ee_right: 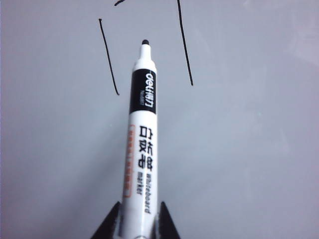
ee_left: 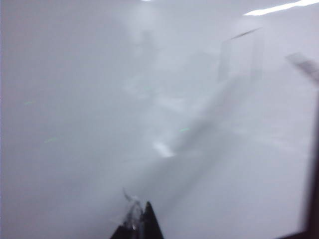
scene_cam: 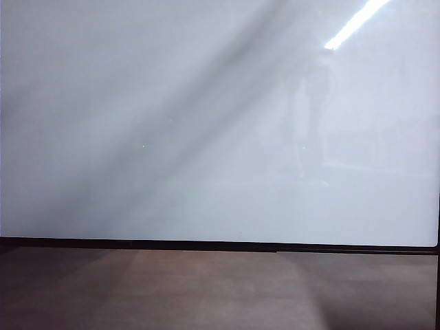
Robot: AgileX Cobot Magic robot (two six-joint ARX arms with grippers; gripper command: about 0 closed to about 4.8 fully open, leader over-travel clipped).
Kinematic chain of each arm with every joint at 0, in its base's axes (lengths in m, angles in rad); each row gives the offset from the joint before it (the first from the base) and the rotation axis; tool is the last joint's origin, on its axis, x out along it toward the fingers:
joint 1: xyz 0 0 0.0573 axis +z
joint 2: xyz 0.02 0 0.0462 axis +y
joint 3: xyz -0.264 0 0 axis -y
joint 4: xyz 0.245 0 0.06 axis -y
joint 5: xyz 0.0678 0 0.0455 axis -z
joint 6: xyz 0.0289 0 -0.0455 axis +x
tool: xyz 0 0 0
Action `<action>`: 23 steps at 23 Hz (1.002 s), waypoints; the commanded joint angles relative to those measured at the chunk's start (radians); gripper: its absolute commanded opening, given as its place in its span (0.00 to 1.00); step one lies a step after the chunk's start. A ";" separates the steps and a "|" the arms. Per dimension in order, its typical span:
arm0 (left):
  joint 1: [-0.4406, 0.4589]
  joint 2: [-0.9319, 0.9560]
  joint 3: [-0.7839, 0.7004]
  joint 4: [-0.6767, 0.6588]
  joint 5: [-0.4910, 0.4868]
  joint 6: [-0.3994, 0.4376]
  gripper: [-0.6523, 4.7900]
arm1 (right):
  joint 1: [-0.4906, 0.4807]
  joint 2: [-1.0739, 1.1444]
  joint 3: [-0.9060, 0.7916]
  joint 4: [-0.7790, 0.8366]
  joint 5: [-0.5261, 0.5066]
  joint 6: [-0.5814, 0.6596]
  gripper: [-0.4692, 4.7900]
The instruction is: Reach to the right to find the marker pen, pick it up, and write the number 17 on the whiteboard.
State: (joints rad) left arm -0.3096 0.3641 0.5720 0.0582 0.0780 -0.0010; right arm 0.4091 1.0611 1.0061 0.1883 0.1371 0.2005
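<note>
The whiteboard fills most of the exterior view as a glossy white panel; neither gripper shows there. In the right wrist view my right gripper is shut on the marker pen, a white barrel with a black band. Its uncapped black tip points at the whiteboard. Two long black strokes lie on the board either side of the tip. Whether the tip touches the board cannot be told. My left gripper is shut over the whiteboard, with a pale blurred wisp at its tips.
A thin black frame edge runs along the board's near side, with a brown matte surface in front of it. A bright light streak reflects at the board's upper right. The dark frame edge also shows in the left wrist view.
</note>
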 commanded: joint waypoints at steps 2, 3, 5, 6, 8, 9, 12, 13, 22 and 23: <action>0.143 -0.062 -0.088 0.011 0.001 -0.003 0.11 | 0.000 -0.055 -0.038 -0.013 -0.007 -0.018 0.08; 0.174 -0.081 -0.115 0.011 0.001 -0.003 0.11 | 0.000 -0.064 -0.049 -0.012 -0.010 -0.018 0.08; 0.212 -0.117 -0.164 0.012 0.000 -0.003 0.11 | 0.000 -0.072 -0.062 -0.013 -0.015 -0.018 0.08; 0.233 -0.142 -0.196 0.011 -0.002 -0.003 0.11 | 0.000 -0.076 -0.069 -0.013 -0.028 -0.018 0.08; 0.267 -0.191 -0.256 0.010 -0.003 -0.003 0.11 | 0.000 -0.076 -0.076 -0.014 -0.045 -0.018 0.08; 0.279 -0.213 -0.280 0.010 -0.003 -0.003 0.11 | 0.000 -0.076 -0.080 -0.013 -0.053 -0.018 0.08; 0.313 -0.293 -0.353 0.010 -0.004 -0.003 0.11 | 0.000 -0.076 -0.086 -0.020 -0.076 -0.017 0.08; 0.317 -0.313 -0.371 0.009 -0.005 -0.003 0.11 | 0.000 -0.076 -0.086 -0.022 -0.079 -0.017 0.08; 0.317 -0.360 -0.472 0.012 -0.007 -0.003 0.11 | 0.000 -0.078 -0.086 -0.023 -0.092 -0.010 0.08; 0.317 -0.360 -0.483 0.016 -0.007 -0.003 0.11 | 0.000 -0.078 -0.086 -0.024 -0.092 -0.010 0.08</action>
State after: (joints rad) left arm 0.0082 0.0032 0.1001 0.0578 0.0742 -0.0010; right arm 0.4091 0.9890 0.9165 0.1490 0.0494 0.1894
